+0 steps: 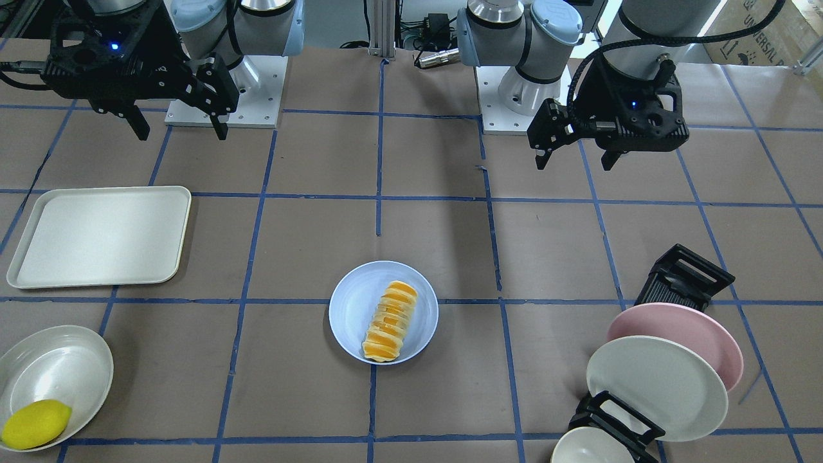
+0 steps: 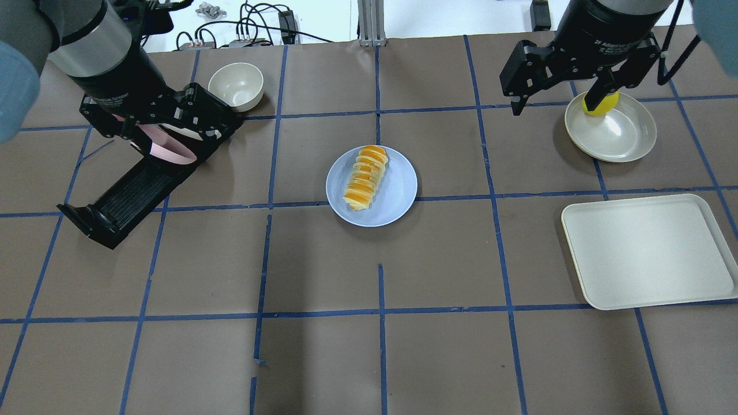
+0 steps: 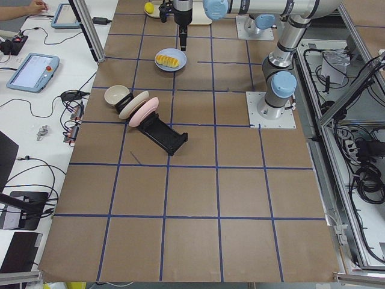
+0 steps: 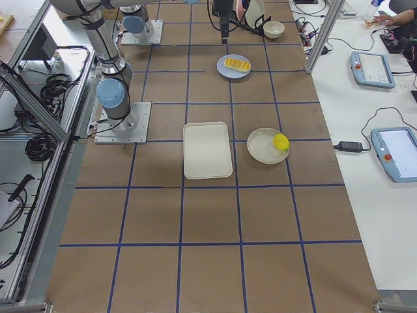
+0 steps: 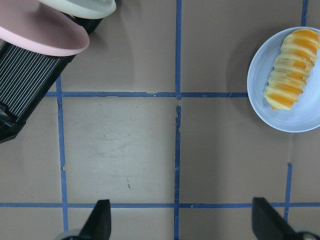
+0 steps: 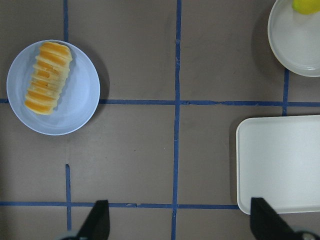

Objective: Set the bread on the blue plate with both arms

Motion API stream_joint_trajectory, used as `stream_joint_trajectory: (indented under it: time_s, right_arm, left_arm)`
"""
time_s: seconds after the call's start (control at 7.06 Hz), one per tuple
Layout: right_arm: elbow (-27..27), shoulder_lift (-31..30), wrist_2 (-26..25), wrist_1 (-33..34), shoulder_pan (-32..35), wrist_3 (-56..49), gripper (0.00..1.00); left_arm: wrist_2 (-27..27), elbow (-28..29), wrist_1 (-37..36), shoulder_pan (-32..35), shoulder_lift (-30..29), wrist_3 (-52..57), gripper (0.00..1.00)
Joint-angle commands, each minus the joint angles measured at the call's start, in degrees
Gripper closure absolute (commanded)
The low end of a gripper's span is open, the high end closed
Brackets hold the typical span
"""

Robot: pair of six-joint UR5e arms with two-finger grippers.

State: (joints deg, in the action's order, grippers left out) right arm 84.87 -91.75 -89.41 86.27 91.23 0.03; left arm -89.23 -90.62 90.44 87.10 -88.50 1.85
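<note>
The ridged orange-and-cream bread loaf (image 1: 390,321) lies on the round pale-blue plastic plate (image 1: 350,315), well inside all desk edges. The left fingers (image 1: 541,153) and right fingers (image 1: 220,125) are spread apart and empty; best to hold both clear.

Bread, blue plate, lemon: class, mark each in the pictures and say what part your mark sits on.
bread (image 1: 390,320): exterior front-facing view, middle of the loaf.
blue plate (image 1: 350,315): exterior front-facing view, bare surface beside the loaf.
lemon (image 1: 35,424): exterior front-facing view, middle of its skin.
</note>
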Motion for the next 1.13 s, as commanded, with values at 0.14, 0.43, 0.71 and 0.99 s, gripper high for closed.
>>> stream_joint_trajectory:
  time_s: [0.14,0.43,0.71,0.99]
  right_arm:
    - [0.3,0.0,-0.1,-4.3,0.0,0.0,0.01]
    - [0.3,0.0,-0.2,-4.2,-0.1,-0.3,0.01]
    - [0.5,0.1,-0.2,-3.7,-0.1,-0.3,0.01]
    - [0.5,0.5,-0.2,-3.7,-0.1,-0.4,0.01]
  left_arm:
    - [0.2,-0.1,0.0,0.0,0.0,0.0,0.00]
    - [0.3,-0.1,0.0,0.0,0.0,-0.1,0.00]
    - [0.3,-0.2,0.0,0.0,0.0,0.0,0.00]
    - [0.2,-0.2,-0.1,0.0,0.0,-0.1,0.00]
